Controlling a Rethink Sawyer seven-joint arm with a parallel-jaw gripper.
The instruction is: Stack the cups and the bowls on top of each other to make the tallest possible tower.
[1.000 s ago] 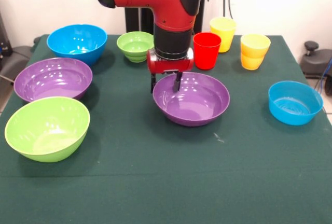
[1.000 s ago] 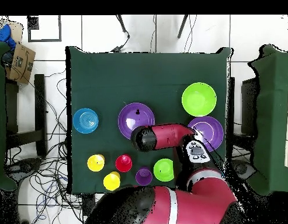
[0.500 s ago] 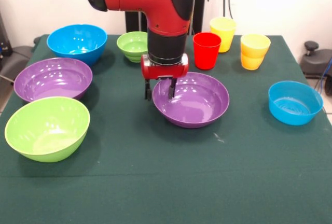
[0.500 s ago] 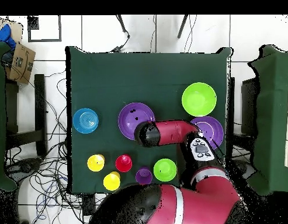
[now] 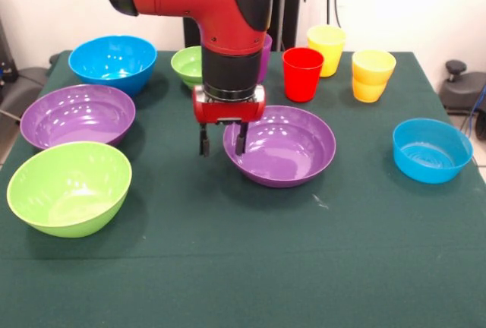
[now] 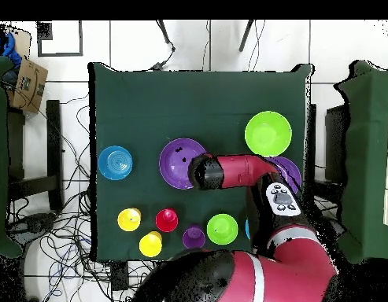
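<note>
Bowls [image 5: 279, 146] glossy smooth plastic; cups [image 5: 302, 74] smooth plastic; table [image 5: 250, 260] matt green cloth.

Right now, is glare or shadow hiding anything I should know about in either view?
Front view: bright glare patches on the glossy large purple plastic bowl at centre and the large blue plastic bowl, but their rims stay readable; soft shadows on the green cloth table. Overhead view: the red arm hides the hand and part of a purple bowl.
</note>
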